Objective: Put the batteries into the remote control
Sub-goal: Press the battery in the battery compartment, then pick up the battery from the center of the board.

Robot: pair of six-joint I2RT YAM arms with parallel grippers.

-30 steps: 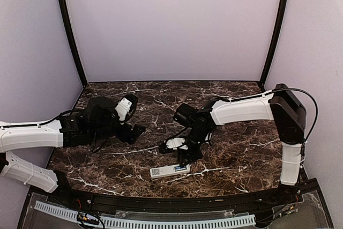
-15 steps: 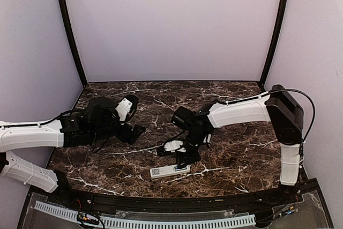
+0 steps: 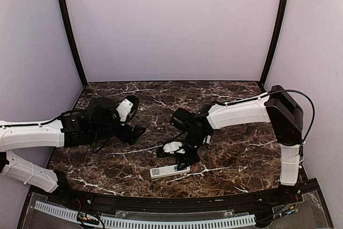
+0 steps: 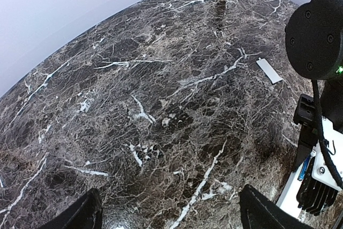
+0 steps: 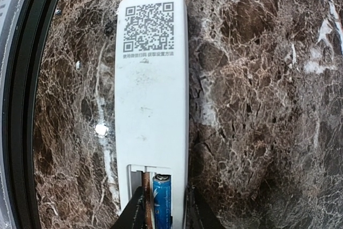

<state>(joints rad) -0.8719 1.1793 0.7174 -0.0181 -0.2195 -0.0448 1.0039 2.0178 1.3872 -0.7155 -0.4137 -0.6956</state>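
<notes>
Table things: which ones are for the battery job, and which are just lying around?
For the job: remote control; blue battery in its recess.
Just lying about: flat pale cover piece, alone on the marble table.

Right wrist view: the bottom edge cuts off the remote control (image 5: 151, 105) at its battery recess. Only the top of a blue battery (image 5: 161, 199) shows, with an orange-brown strip (image 5: 146, 199) beside it, too little to identify. Only the finger ends of the right gripper (image 5: 165, 217) are visible, so its grip is unclear.
</notes>
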